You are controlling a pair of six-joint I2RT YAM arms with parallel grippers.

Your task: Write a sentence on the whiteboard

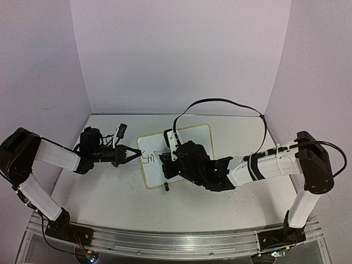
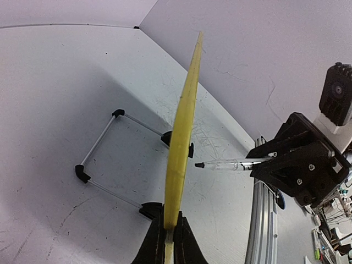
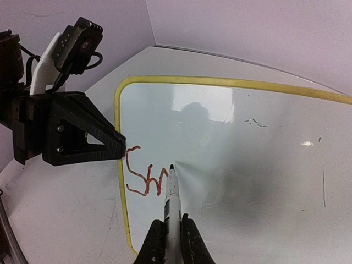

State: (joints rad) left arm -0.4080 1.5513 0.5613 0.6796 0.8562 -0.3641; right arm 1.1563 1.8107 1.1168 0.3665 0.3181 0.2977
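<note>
Around whiteboard [image 3: 247, 165] rim, left tool [image 1: 137, 154], marker [image 3: 172, 193] beside

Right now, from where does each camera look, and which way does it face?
Top external: above and behind the bases, facing down on the table; both arms show.
Left wrist: on the left arm, facing the whiteboard edge-on; the left pincer clamps its rim.
Right wrist: on the right arm, facing the whiteboard face; the right pincer holds the marker at the writing.
Shared: both wrist views show the marker and the opposite pincer.
</note>
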